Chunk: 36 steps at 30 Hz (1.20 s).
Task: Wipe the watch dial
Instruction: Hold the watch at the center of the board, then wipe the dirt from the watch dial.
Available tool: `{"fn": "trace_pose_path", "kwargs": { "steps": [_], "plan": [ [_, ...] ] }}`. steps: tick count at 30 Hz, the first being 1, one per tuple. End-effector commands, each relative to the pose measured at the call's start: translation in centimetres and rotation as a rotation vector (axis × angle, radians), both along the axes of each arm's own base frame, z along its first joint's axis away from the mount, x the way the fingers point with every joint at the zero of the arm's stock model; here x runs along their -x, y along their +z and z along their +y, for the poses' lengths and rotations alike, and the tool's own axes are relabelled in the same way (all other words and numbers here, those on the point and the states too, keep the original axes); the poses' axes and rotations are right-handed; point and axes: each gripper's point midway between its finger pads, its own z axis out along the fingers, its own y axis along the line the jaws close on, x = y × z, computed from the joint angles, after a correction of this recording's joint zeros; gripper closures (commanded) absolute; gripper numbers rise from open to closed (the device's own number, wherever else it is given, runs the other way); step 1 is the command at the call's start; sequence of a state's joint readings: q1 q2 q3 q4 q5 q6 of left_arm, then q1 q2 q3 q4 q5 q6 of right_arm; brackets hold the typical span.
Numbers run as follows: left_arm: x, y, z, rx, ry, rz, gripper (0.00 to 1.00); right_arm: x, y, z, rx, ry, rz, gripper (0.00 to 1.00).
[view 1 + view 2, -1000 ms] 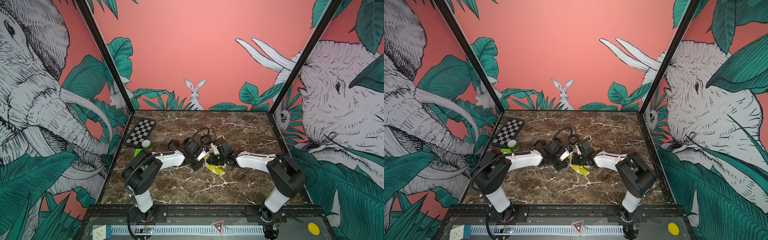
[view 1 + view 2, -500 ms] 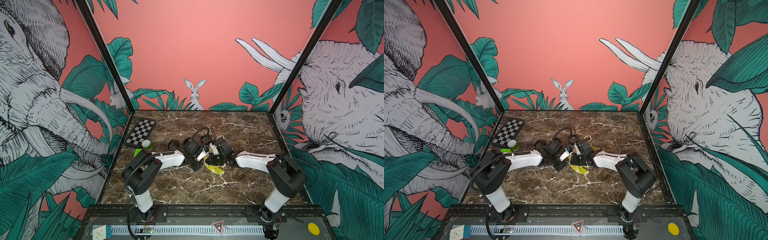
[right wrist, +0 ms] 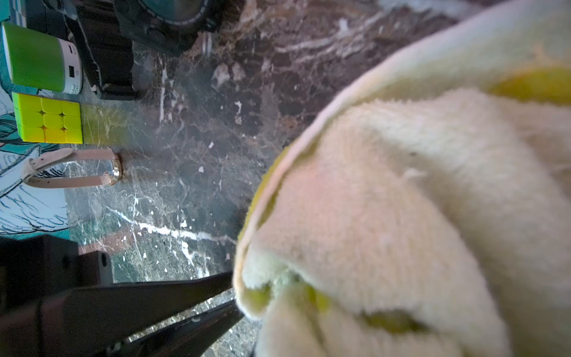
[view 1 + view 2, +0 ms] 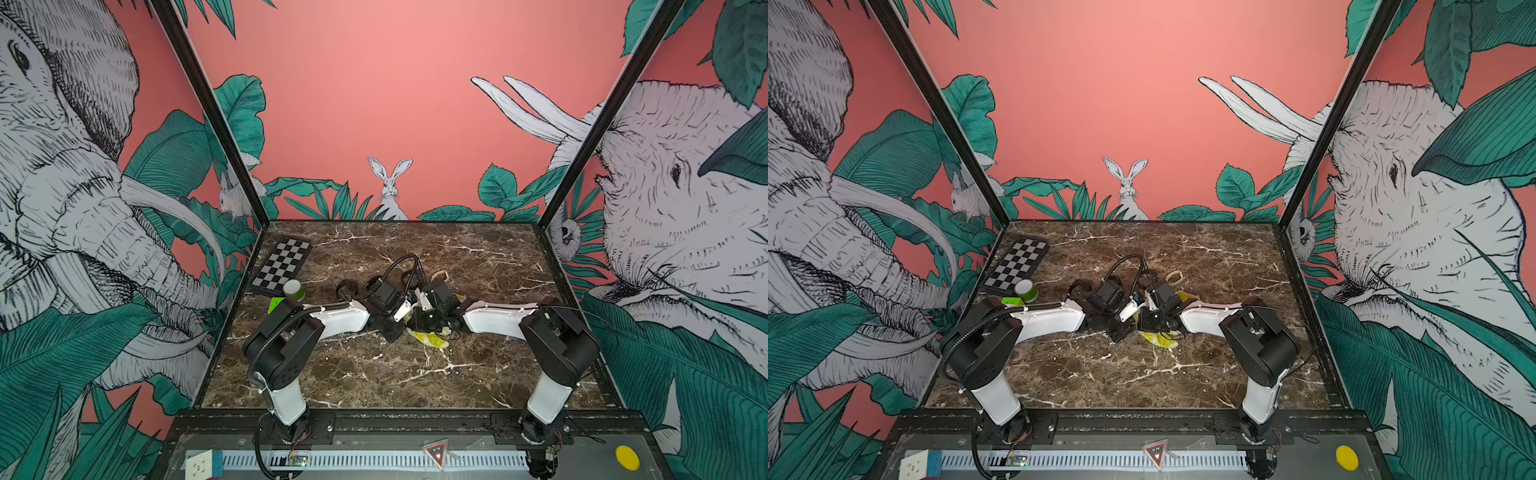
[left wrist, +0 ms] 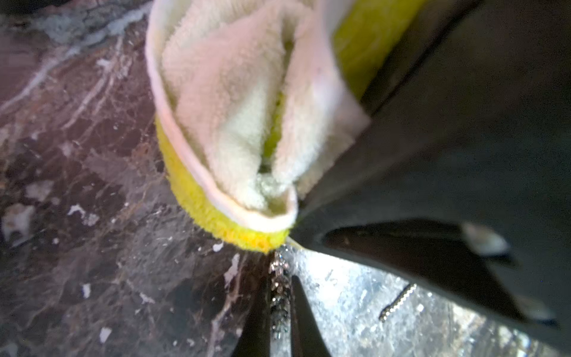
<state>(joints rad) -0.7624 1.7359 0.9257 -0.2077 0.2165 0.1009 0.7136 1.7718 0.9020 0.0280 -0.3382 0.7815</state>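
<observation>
The left gripper (image 5: 279, 269) had just narrowed to a slit at the corner of the cloth (image 5: 234, 108), which the right gripper (image 3: 236, 296) pinched tightly. The watch (image 3: 71, 168) was held by its band in the left gripper, but wiping was not begun.

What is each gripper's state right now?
Left gripper: closed, seemingly pinching the watch's metal band.
Right gripper: closed on the cloth.

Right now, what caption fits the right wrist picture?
Right gripper pinches the cloth; the left one holds the watch.
</observation>
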Motion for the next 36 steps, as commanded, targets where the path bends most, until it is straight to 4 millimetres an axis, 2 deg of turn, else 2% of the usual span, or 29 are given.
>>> {"fn": "trace_pose_path", "kwargs": {
  "steps": [1,7,12,16,21,23,28,33,36],
  "plan": [
    [3.3,-2.8,2.7,-0.106,0.008,0.139,0.97,-0.3,-1.0,-1.8,0.078,-0.057,-0.013,1.00],
    [3.6,-3.2,3.0,-0.109,0.022,0.151,0.99,-0.7,0.4,-3.2,0.109,-0.074,-0.051,1.00],
    [3.7,-3.1,3.0,-0.106,0.025,0.156,0.99,-1.0,1.4,-3.4,0.111,-0.065,-0.068,1.00],
    [3.8,-3.0,3.0,-0.102,0.029,0.156,0.99,-1.0,2.7,-2.2,0.035,-0.043,-0.079,1.00],
    [3.7,-2.8,2.8,-0.097,0.028,0.156,0.98,-0.9,3.9,0.5,-0.117,0.000,-0.065,1.00],
    [3.7,-2.8,2.7,-0.096,0.028,0.155,0.98,-1.0,3.8,1.4,-0.165,0.004,-0.048,1.00],
    [3.8,-2.7,2.6,-0.095,0.023,0.155,0.98,-1.1,2.0,1.8,-0.181,-0.019,-0.005,1.00],
    [3.8,-2.5,2.6,-0.095,0.024,0.151,0.98,-0.8,0.1,1.2,-0.156,-0.048,0.026,1.00],
    [3.8,-2.6,2.7,-0.097,0.024,0.153,0.98,-0.6,-0.8,-0.1,-0.086,-0.074,0.024,1.00]
  ]
}}
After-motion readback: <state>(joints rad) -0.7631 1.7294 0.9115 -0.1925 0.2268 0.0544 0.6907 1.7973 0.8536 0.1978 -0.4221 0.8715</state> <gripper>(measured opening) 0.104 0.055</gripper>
